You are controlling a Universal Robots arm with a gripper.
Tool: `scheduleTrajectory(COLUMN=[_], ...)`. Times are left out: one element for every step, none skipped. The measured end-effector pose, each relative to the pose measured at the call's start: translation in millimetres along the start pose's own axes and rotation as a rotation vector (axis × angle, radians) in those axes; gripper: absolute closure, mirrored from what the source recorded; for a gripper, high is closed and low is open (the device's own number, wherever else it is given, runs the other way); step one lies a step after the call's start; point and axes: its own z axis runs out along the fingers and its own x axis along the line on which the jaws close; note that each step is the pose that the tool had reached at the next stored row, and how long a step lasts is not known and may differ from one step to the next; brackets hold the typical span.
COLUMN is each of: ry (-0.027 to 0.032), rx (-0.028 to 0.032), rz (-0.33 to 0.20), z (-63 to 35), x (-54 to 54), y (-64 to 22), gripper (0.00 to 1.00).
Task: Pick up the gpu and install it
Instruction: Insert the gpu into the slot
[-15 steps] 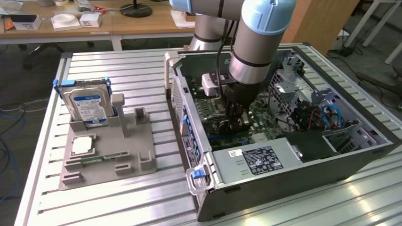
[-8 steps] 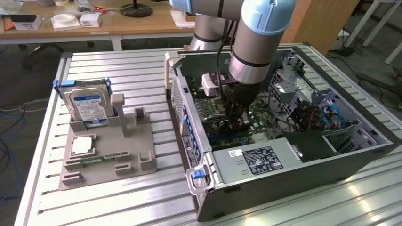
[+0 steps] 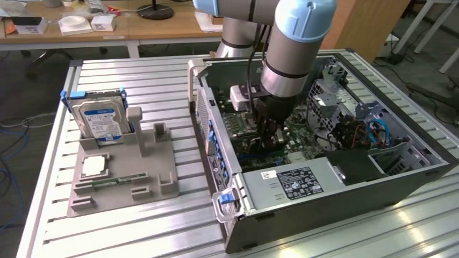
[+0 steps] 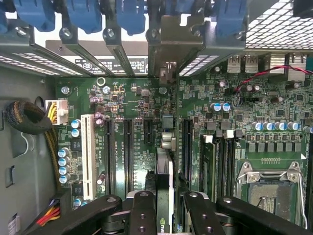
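The gpu (image 4: 165, 169) shows edge-on as a thin dark blade running from between my fingers toward the case's rear slot openings. Its metal bracket (image 4: 168, 41) stands at the rear wall among the blue slot latches. My gripper (image 4: 165, 208) is shut on the card, with black fingers (image 4: 142, 213) on either side of it. The card hangs over the green motherboard (image 4: 137, 107), lined up along the black expansion slots. In the exterior view my gripper (image 3: 271, 134) reaches straight down into the open computer case (image 3: 323, 199).
A white slot (image 4: 88, 152), black slots, memory slots (image 4: 222, 161) and the CPU socket (image 4: 271, 188) surround the card. Cables (image 4: 49, 147) lie by the case wall. Outside the case, a grey fixture (image 3: 122, 177) holds a hard drive (image 3: 104, 121) and a memory stick (image 3: 115, 181).
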Motion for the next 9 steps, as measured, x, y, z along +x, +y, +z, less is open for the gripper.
scheduleTrajectory(ry=[0.0,-0.0003,-0.0007,-0.0007,-0.0007,-0.0006,-0.0006,-0.0006,-0.0005], rx=[0.0,0.0001,0.0002,0.0002,0.0003,0.0002,0.0001,0.0001,0.0001], rz=[0.0,0.0,0.0,0.0,0.0,0.0,0.0,0.0,0.0], z=[0.2,0.5,0.9,1.4,1.9,2.1,2.1,2.1,2.1], x=[0.0,0.0,0.0,0.0,0.0,0.1,0.1,0.1,0.1], y=[0.0,0.0,0.0,0.1,0.1,0.1,0.2,0.2,0.2], gripper=[0.73,0.73,0.73,0.73,0.73,0.73,0.73,0.73,0.73])
